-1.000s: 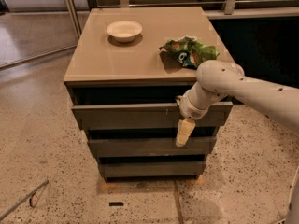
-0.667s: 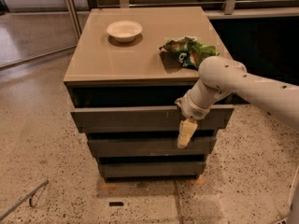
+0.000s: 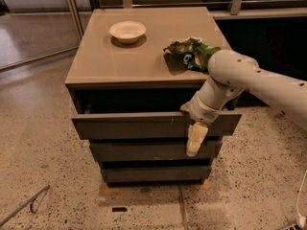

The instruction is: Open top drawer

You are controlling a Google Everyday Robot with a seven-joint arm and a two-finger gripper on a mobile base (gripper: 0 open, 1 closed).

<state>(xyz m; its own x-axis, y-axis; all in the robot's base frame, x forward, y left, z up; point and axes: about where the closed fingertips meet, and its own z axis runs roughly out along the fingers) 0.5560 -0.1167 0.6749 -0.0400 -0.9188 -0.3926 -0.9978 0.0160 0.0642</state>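
No readable text, label, brand or number anywhere. Print on green bag (image 3: 192, 51), 1 o'clock from view centre: illegible. At 4 o'clock, gripper (image 3: 194, 128) on top drawer (image 3: 139, 125) front.

A little further open
The long, flat, dark grey-brown top drawer front (image 3: 139, 125) has slid slightly forward; the pale claw (image 3: 194, 136) at its right part came along.

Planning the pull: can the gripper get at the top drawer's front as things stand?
Likely yes. The gripper is at the top drawer, right of centre on its front, which stands partly pulled out. Nothing lies between them; the bowl and snack bag sit up on the cabinet top.
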